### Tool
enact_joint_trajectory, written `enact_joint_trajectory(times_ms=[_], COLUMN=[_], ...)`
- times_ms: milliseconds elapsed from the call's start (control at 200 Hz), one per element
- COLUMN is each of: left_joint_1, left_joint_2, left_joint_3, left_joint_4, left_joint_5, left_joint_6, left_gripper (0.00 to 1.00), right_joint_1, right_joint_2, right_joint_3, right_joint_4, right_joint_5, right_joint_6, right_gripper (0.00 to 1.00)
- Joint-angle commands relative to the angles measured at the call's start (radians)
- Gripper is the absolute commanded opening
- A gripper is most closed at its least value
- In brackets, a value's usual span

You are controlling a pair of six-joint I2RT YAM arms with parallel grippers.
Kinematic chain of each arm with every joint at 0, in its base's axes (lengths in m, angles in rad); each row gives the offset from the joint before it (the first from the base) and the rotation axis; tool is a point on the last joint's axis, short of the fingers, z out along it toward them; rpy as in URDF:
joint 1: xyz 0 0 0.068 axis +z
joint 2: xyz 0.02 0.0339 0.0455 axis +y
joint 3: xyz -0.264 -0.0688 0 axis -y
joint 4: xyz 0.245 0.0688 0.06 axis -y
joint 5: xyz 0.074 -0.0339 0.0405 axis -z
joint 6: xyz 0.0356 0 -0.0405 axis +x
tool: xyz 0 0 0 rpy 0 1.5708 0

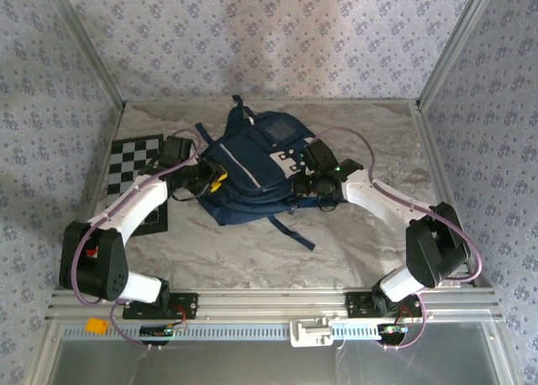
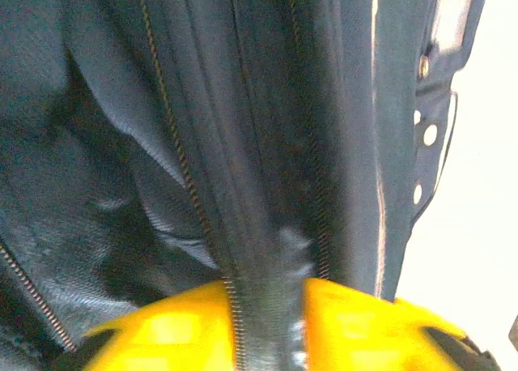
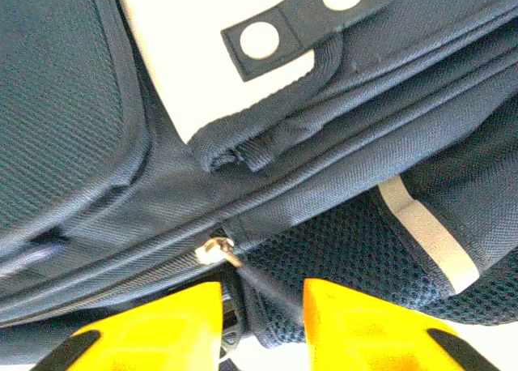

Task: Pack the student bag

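The student bag (image 1: 252,171), navy with white stripes and a white front pocket, lies flat in the middle of the table. My left gripper (image 1: 214,181) is at its left edge. In the left wrist view the yellow fingers (image 2: 174,330) stand apart, with a zipper track and a band of the bag's fabric (image 2: 267,290) running between them. My right gripper (image 1: 301,183) is at the bag's right edge. Its fingers (image 3: 356,322) are also apart, and a metal zipper pull (image 3: 217,249) and dark mesh (image 3: 340,249) sit just beyond the gap. Neither pair of jaws presses on the fabric.
A black-and-white chessboard (image 1: 134,171) lies flat on the table's left side, partly under my left arm. A dark strap (image 1: 290,229) trails from the bag toward the near edge. Patterned walls close in the table on three sides.
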Motion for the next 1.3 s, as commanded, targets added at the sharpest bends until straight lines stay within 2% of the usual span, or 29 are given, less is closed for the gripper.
enact_joint_trajectory(times_ms=[0,100,210,390,475,560,620,700,800,965,1134,1294], left_joint_1=[-0.059,-0.134,-0.212,-0.335,-0.387,-0.421,-0.449,-0.496,-0.554,-0.618,-0.694,-0.712], left_joint_2=[-0.073,-0.097,-0.121,-0.089,-0.073,-0.058,-0.040,-0.008,0.038,0.053,0.052,0.125], left_joint_3=[0.035,0.057,0.056,0.119,0.150,0.174,0.193,0.220,0.258,0.269,0.247,0.274], left_joint_4=[-0.031,-0.113,-0.159,-0.250,-0.283,-0.302,-0.315,-0.348,-0.395,-0.426,-0.376,-0.363], left_joint_5=[-0.082,-0.204,-0.331,-0.485,-0.559,-0.605,-0.622,-0.674,-0.759,-0.851,-0.874,-0.877], left_joint_6=[0.029,0.034,0.015,0.016,0.018,0.002,0.004,-0.005,-0.035,-0.132,-0.259,-0.304], left_gripper=[0.42,0.53,0.59,0.69,0.75,0.83,0.89,0.94,1.00,1.00,1.00,1.00], right_joint_1=[-0.030,-0.034,-0.040,-0.049,-0.042,-0.035,-0.040,-0.036,-0.018,-0.011,-0.011,-0.009], right_joint_2=[0.025,0.120,0.202,0.320,0.335,0.343,0.346,0.307,0.242,0.167,0.129,0.118], right_joint_3=[0.070,0.186,0.242,0.336,0.335,0.325,0.324,0.294,0.241,0.195,0.149,0.127], right_joint_4=[0.002,-0.015,0.003,-0.032,0.010,0.038,0.035,0.068,0.157,0.241,0.313,0.360], right_joint_5=[-0.174,-0.224,-0.273,-0.264,-0.286,-0.304,-0.331,-0.324,-0.339,-0.342,-0.349,-0.360], right_joint_6=[0.042,0.060,0.073,0.052,0.047,0.052,0.069,0.105,0.201,0.353,0.468,0.516], right_gripper=[0.37,0.39,0.40,0.42,0.40,0.34,0.20,0.09,0.01,0.00,0.00,0.00])
